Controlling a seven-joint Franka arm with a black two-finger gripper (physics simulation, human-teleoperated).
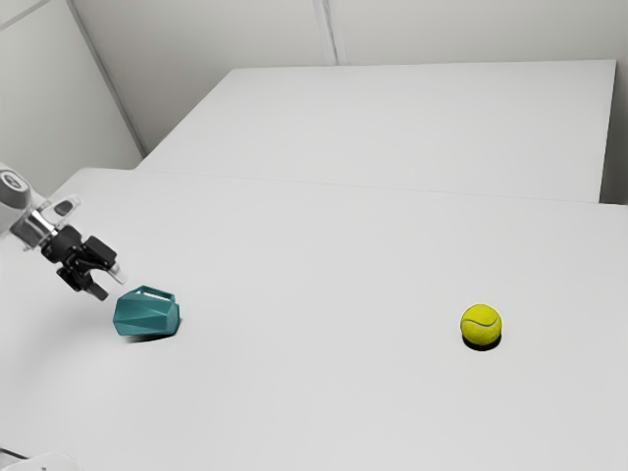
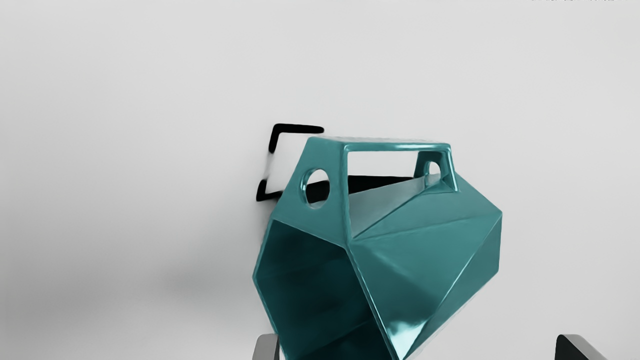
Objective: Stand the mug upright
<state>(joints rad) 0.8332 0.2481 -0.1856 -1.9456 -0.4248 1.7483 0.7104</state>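
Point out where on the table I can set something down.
The table has a wide bare patch between the mug and the tennis ball, and another beyond both, toward its far side. It's crowded around the mug, where my open gripper hangs close by.
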